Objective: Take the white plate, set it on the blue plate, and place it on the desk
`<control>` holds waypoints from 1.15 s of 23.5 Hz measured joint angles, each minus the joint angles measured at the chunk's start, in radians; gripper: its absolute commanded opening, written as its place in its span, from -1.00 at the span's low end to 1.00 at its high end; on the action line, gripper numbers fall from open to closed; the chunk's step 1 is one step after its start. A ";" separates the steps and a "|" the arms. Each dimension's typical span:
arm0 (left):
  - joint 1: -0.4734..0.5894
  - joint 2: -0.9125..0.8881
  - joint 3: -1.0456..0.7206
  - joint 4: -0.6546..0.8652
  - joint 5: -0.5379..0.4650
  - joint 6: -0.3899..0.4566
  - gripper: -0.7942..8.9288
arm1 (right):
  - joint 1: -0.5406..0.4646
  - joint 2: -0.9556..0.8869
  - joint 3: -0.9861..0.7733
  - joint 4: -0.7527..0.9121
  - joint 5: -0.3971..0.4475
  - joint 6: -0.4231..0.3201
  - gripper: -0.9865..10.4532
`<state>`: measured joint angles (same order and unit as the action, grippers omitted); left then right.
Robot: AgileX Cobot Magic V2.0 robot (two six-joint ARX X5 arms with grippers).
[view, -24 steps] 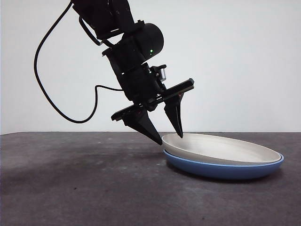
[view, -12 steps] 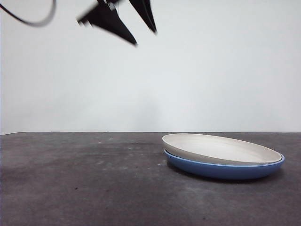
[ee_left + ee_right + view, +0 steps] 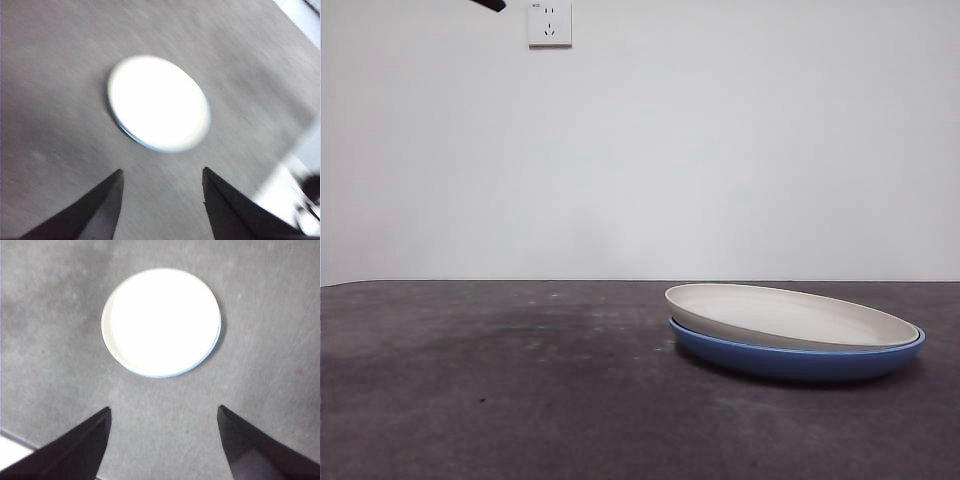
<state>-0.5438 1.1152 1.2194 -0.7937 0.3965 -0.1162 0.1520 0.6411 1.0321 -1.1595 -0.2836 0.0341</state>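
The white plate (image 3: 790, 313) lies nested in the blue plate (image 3: 800, 360), slightly tilted, on the right part of the dark grey desk (image 3: 500, 400). No gripper touches them. My left gripper (image 3: 162, 171) is open and empty, high above the desk; its blurred view shows the white plate (image 3: 157, 102) with a thin blue rim (image 3: 124, 131). My right gripper (image 3: 164, 409) is open and empty, also high above the stack; the white plate (image 3: 161, 320) and a sliver of the blue plate (image 3: 216, 342) lie below it. Only a black tip (image 3: 490, 4) shows in the front view, at the top left.
A white wall socket (image 3: 549, 22) sits high on the back wall. The desk's edge (image 3: 295, 150) shows in the left wrist view with a bright floor beyond it. Another edge (image 3: 15, 437) shows in the right wrist view.
The open gripper that stood at the white plate's left rim has risen up and to the left, leaving only a tip in the front view. The stacked plates have not moved.
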 measured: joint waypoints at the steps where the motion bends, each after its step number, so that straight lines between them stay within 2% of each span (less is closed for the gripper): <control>1: 0.000 -0.031 -0.046 -0.003 0.039 0.003 -0.32 | 0.000 0.000 -0.008 0.003 -0.001 0.000 -0.23; 7: -0.001 -0.083 -0.176 -0.026 0.130 0.007 -0.32 | 0.000 0.001 -0.023 0.005 -0.003 0.000 -0.23; 16: -0.002 -0.087 -0.179 -0.027 0.132 0.015 -0.32 | 0.000 0.001 -0.023 0.005 -0.003 0.011 -0.23; 22: -0.002 -0.087 -0.179 -0.027 0.132 0.015 -0.32 | 0.000 0.016 -0.023 0.032 -0.003 0.066 -0.23; 27: -0.002 -0.087 -0.180 -0.028 0.132 0.015 -0.32 | -0.004 0.114 -0.023 0.124 0.000 0.097 -0.23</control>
<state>-0.5453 1.0283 1.0397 -0.8215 0.5289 -0.1009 0.1482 0.7551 1.0096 -1.0355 -0.2836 0.1314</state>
